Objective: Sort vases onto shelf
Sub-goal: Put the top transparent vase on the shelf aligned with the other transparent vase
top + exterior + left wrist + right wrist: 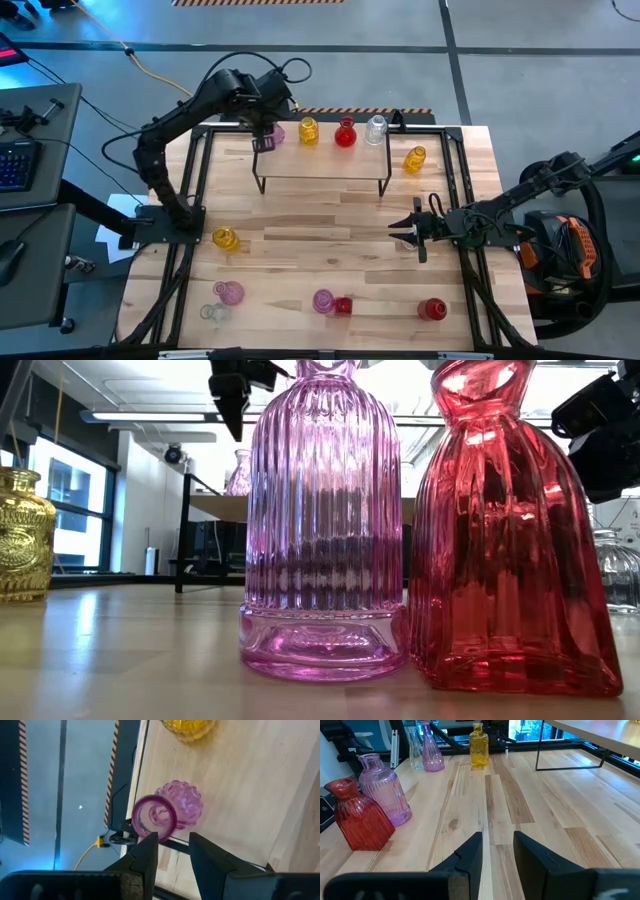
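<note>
The shelf [320, 160] stands at the table's far middle. On its top stand a pink vase [277, 134], a yellow vase [308, 130], a red vase [345, 132] and a clear vase [376, 130] in a row. My left gripper [263, 140] hangs over the shelf's left end, pointing steeply down. In the left wrist view it [172, 840] is open just above the bumpy pink vase [180, 805], which stands upright on its base, with nothing between the fingers. My right gripper [408, 228] is open over the table's middle right, nearly level, holding nothing [497, 845].
Loose vases stand on the table: yellow [415, 158] right of the shelf, yellow [226, 238] at the left, pink [229, 292] and clear [212, 312] near left, pink [323, 300] beside red [343, 305] near middle, red [432, 309] near right. Black frame rails [190, 200] border the table.
</note>
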Controlling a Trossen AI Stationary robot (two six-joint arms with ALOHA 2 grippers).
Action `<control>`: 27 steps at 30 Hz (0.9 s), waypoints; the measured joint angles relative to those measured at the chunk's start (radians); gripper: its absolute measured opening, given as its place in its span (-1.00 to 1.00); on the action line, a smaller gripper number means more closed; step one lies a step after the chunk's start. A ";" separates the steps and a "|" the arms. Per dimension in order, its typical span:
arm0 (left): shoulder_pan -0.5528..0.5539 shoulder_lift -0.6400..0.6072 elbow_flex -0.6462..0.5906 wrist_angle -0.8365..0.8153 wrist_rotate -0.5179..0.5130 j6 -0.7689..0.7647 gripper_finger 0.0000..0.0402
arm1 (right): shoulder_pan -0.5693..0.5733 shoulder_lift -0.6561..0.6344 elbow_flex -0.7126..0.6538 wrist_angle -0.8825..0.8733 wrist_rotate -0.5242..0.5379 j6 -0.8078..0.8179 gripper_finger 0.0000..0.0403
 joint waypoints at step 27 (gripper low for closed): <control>-0.253 -0.532 -0.489 -0.041 0.015 -0.425 -0.50 | 0.000 0.000 0.000 -0.007 0.000 0.000 -0.53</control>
